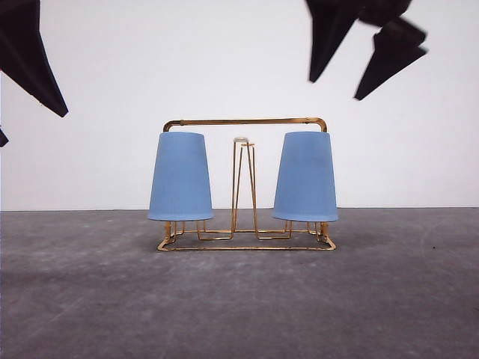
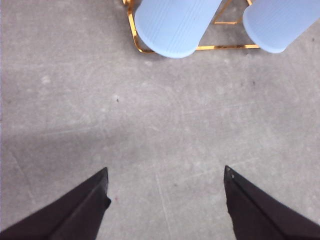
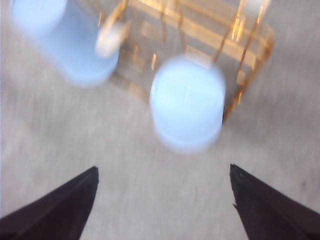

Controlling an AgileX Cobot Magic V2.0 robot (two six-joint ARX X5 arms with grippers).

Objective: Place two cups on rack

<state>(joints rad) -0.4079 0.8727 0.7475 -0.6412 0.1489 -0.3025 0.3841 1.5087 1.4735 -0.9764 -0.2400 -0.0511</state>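
Two light blue ribbed cups sit upside down on the gold wire rack (image 1: 245, 121), the left cup (image 1: 179, 177) and the right cup (image 1: 305, 177) each over a prong at one end. A bare white-tipped prong (image 1: 241, 140) stands between them. My left gripper (image 2: 165, 200) is open and holds nothing, raised over bare table in front of the cups (image 2: 172, 25). One of its fingers (image 1: 34, 63) hangs at the upper left. My right gripper (image 1: 336, 90) is open too, high above and to the right of the rack. Its blurred wrist view looks down on the right cup (image 3: 186, 107).
The rack stands in the middle of a grey table (image 1: 239, 307) with a white wall behind it. Grey surface spreads out in front of the rack and to both sides.
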